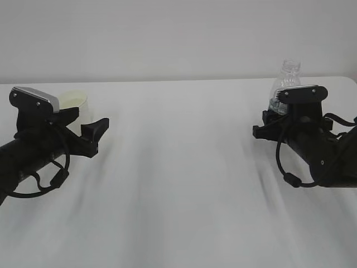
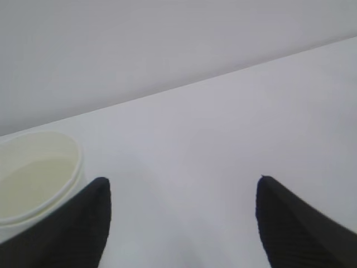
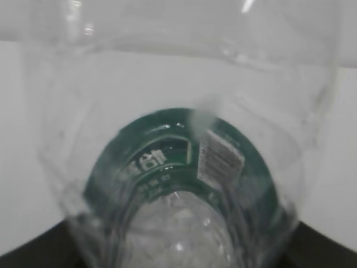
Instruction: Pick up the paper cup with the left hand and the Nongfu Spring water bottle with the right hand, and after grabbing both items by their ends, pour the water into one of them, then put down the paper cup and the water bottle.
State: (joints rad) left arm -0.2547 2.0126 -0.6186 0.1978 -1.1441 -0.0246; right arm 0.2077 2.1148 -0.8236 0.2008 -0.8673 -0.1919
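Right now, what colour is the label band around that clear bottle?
Dark green, with a white barcode patch, on the Nongfu Spring water bottle. The right wrist view shows it best.

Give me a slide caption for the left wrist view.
Open left gripper beside the paper cup, which sits at its left finger, not between them.

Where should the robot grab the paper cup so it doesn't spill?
Probably around the side wall, below the rolled rim, coming in level from the open side. The paper cup stands upright with liquid inside and sits beside the left finger, not between the fingers. The left gripper likely must shift left first.
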